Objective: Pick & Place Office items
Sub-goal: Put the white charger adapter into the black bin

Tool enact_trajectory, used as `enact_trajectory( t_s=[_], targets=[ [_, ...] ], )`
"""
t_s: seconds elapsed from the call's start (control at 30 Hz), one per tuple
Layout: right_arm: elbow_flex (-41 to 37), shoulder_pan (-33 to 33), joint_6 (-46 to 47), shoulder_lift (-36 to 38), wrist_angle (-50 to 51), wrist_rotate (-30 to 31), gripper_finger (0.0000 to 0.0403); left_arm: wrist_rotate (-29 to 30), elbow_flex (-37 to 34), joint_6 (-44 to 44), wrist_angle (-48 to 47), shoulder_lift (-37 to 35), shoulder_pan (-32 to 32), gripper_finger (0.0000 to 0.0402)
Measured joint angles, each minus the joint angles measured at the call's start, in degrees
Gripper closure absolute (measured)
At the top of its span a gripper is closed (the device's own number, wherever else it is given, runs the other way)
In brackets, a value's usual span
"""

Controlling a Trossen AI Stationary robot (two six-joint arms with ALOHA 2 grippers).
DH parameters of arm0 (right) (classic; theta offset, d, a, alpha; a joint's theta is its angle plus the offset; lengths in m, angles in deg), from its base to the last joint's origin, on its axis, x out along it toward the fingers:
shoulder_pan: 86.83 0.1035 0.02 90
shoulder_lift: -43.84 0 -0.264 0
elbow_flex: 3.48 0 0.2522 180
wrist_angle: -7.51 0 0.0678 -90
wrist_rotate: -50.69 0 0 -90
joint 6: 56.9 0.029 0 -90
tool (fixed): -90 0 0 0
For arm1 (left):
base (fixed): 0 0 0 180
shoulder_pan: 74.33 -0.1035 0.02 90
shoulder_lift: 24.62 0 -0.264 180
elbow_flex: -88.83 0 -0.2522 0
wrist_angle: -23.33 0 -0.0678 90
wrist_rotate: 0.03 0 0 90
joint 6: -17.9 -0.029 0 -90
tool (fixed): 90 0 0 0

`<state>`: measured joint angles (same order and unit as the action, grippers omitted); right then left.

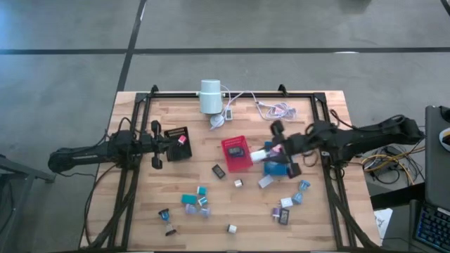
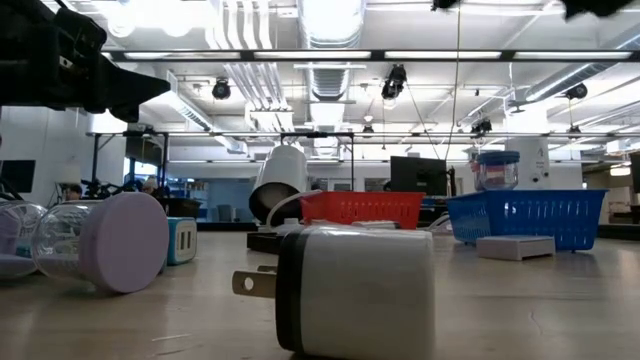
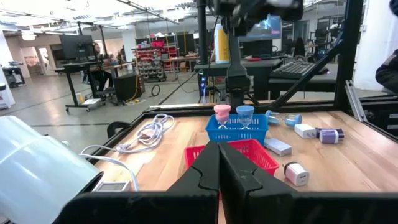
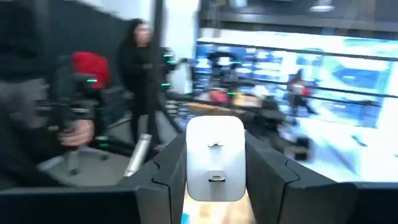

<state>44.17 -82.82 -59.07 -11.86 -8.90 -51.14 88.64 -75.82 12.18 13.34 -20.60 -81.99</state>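
1. The right gripper (image 4: 214, 168) has its jaws clenched on a white rounded plastic charger block (image 4: 215, 158), which sits upright between the two dark fingers (image 4: 168, 171)
2. In the high view that right gripper (image 1: 275, 149) hangs between the red rectangular mesh tray (image 1: 237, 154) and the blue rectangular mesh tray (image 1: 276, 169), with the white block (image 1: 259, 154) at its tip
3. The left gripper (image 3: 218, 163) is shut, fingertips pressed together with nothing between them; in the high view it (image 1: 163, 146) waits at the black rectangular tray (image 1: 177, 133) on the left of the wooden table (image 1: 140, 204)
4. The other small office items lie scattered on the near half of the table: teal blocks (image 1: 190, 199), a black block (image 1: 219, 171), a white cube (image 1: 232, 228), and grey and blue pieces (image 1: 302, 186) on the right
5. A white cylinder (image 1: 210, 96) with its cables (image 1: 271, 108) stands at the far edge
6. In the low view a white two-pronged plug block (image 2: 350, 290) lies closest, with a lilac round disc (image 2: 125, 242) beside it
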Motion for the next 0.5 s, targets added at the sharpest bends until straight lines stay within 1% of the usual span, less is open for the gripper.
enact_trajectory(
  t_s=[0.07,0.13,0.27,0.37,0.5],
  targets=[
    [-5.27,-0.07,0.11,3.52,-2.98,3.09,0.0287,-0.02,0.0,0.0,-0.02,0.0,0.02,0.0399],
    [-10.63,-0.05,-0.15,6.24,-7.72,4.87,0.0287,-0.02,0.0,0.0,0.0,0.0,0.0,0.0399],
    [-19.29,-0.05,0.21,9.62,-17.61,7.93,0.0287,-0.13,0.0,-0.02,-0.02,0.0,0.0,0.0399],
    [-23.51,-0.05,0.34,11.71,-20.7,9.58,0.0287,-0.13,0.0,-0.02,-0.01,0.0,0.02,0.0399],
    [-27.1,-0.08,0.48,14.5,-21.13,10.75,0.0287,-0.12,0.0,-0.02,0.0,0.0,0.02,0.0399]
  ],
)
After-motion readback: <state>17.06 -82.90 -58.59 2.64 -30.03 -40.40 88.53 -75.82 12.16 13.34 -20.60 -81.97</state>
